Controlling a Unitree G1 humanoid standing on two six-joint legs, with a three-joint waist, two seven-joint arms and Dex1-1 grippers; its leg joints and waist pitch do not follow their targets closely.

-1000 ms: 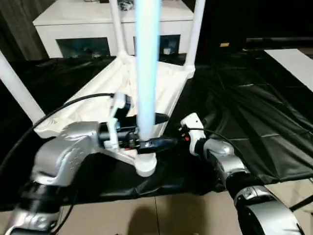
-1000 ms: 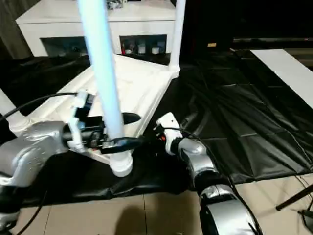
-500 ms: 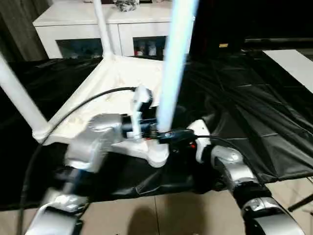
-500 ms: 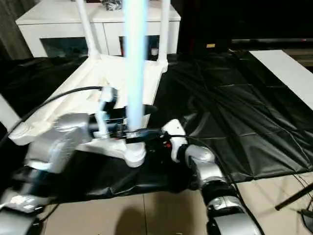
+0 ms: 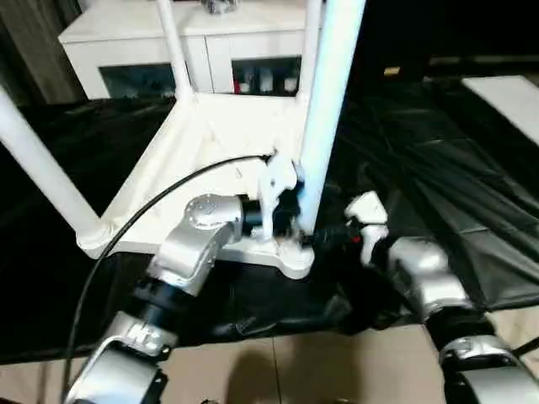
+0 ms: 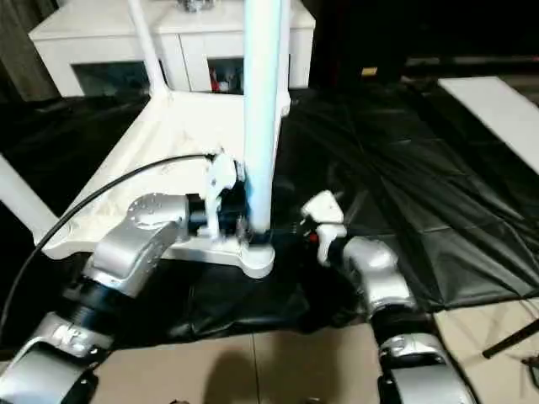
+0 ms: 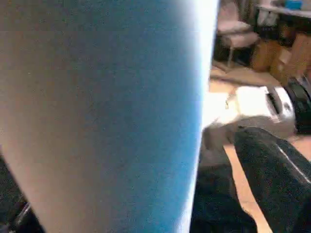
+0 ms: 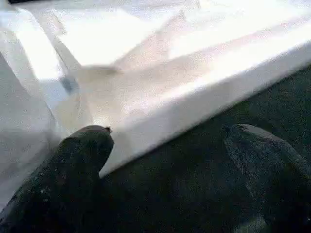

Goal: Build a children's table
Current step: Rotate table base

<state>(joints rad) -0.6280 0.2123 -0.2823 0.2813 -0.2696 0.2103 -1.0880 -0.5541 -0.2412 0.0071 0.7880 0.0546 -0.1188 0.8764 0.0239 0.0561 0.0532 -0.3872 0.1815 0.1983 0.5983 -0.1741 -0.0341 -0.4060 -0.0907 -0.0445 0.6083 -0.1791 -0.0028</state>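
Note:
The children's table (image 5: 210, 139) lies upside down on a black sheet, with white legs standing up from its corners. The leg (image 5: 328, 101) at the near right corner rises right in front of me. My left gripper (image 5: 295, 210) is at the base of this leg, open, with the leg between its fingers. In the left wrist view the leg (image 7: 97, 111) sits close in front, and one black finger (image 7: 272, 165) stands a little apart from it. My right gripper (image 5: 328, 238) is open, just right of that corner. Its two fingers (image 8: 73, 165) point at the table's rim (image 8: 194, 97) and hold nothing.
A white cabinet (image 5: 168, 50) with glass doors stands behind the table. The black sheet (image 5: 438, 151) spreads to the right, with a white board (image 5: 505, 93) at its far right. Tiled floor (image 5: 278, 370) lies nearest me. A black cable (image 5: 152, 202) loops over my left arm.
My left arm has stretched forward and to the right, still around the near leg, and the table's near corner has swung right with it. The view has hardly shifted. The right gripper stays by the corner.

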